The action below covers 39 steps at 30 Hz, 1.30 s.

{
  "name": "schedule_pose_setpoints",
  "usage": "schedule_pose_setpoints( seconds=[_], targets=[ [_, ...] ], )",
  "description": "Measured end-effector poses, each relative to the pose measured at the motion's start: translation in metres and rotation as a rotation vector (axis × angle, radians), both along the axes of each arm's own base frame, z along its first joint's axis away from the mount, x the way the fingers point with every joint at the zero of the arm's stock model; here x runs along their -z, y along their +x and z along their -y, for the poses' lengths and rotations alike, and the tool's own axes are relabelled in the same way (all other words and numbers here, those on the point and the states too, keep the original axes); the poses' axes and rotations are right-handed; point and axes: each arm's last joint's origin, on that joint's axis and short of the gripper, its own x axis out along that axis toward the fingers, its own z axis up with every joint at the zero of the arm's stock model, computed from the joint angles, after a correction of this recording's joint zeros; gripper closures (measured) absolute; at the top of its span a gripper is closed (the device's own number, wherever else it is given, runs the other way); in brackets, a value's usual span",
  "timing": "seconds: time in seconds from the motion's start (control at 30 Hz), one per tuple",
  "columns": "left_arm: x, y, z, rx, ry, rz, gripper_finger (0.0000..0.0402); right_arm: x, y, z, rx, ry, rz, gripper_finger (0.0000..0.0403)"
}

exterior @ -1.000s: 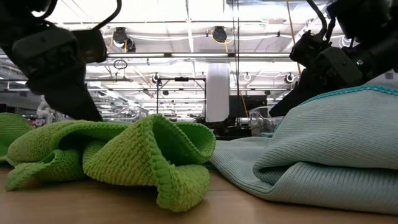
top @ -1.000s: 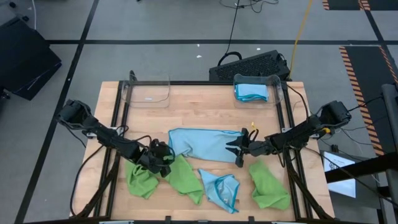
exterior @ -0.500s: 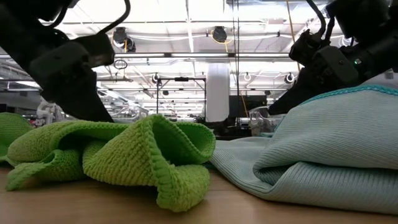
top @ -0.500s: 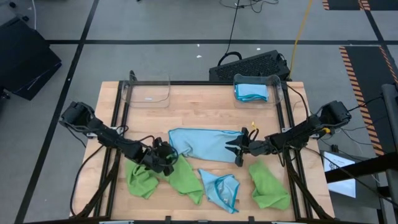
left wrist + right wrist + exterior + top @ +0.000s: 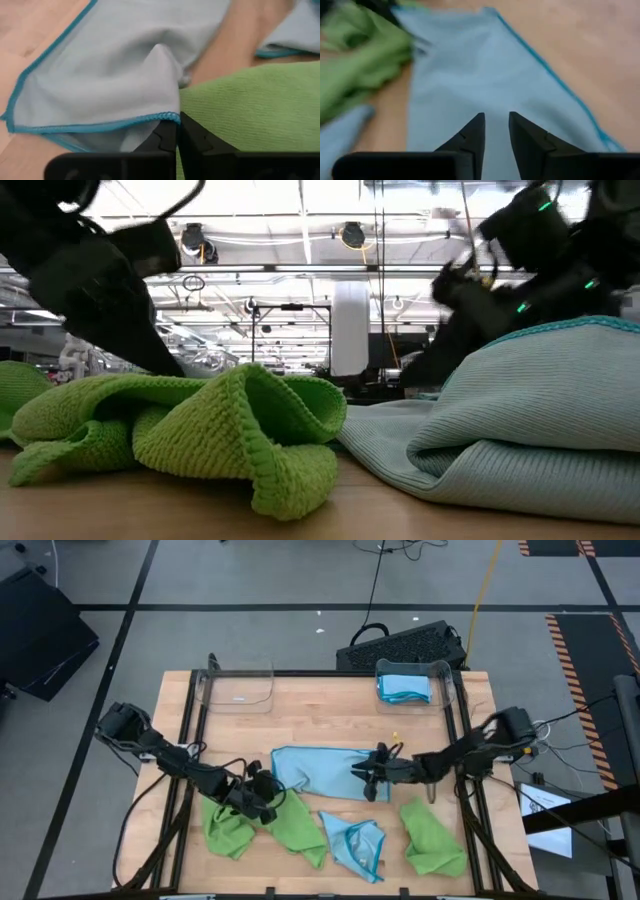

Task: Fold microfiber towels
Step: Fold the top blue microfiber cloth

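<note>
- Since a moment ago, the right gripper [image 5: 366,772] has slid further over the long blue towel [image 5: 322,772], toward the middle of the table [image 5: 320,705].
- Its two fingers [image 5: 472,135] hang just above the blue cloth with a small gap between them, and they pinch nothing.
- Meanwhile the left gripper [image 5: 268,796] has snapped its fingers together on the blue towel's near corner, right by its teal edge [image 5: 100,126].
- That corner lies beside a green towel [image 5: 296,823].
- More green towels [image 5: 432,834] and a crumpled blue towel [image 5: 355,842] lie along the front.
- One folded blue towel [image 5: 403,687] sits in the clear bin [image 5: 445,680] at the back right.
</note>
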Motion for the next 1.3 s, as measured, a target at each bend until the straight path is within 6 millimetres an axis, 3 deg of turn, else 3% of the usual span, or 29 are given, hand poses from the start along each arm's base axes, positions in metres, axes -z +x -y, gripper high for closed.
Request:
schedule_pose_setpoints(
  seconds=[0.2, 0.4, 0.57, 0.83, 1.07, 1.3],
  targets=[
    [-0.011, -0.008, 0.002, 0.017, -0.010, 0.005, 0.0393, 0.025, 0.019, 0.003, -0.038, 0.026, -0.094, 0.0370],
    [-0.010, -0.022, -0.002, 0.057, 0.020, -0.127, 0.0391, 0.033, 0.008, 0.010, -0.013, 0.031, -0.233, 0.0399],
    [-0.011, -0.032, -0.006, 0.094, 0.069, -0.212, 0.0394, 0.029, -0.008, 0.013, -0.007, 0.040, -0.247, 0.0401],
    [-0.032, -0.039, -0.019, 0.087, 0.081, -0.158, 0.0377, 0.021, -0.030, 0.016, 0.010, 0.052, -0.221, 0.0402],
    [-0.039, -0.039, -0.021, 0.104, 0.024, -0.130, 0.0337, 0.018, -0.030, 0.016, 0.004, 0.054, -0.198, 0.0402],
    [-0.047, -0.026, -0.033, -0.024, 0.161, 0.021, 0.0304, 0.005, -0.023, 0.015, -0.044, 0.008, -0.073, 0.0403]
  ],
)
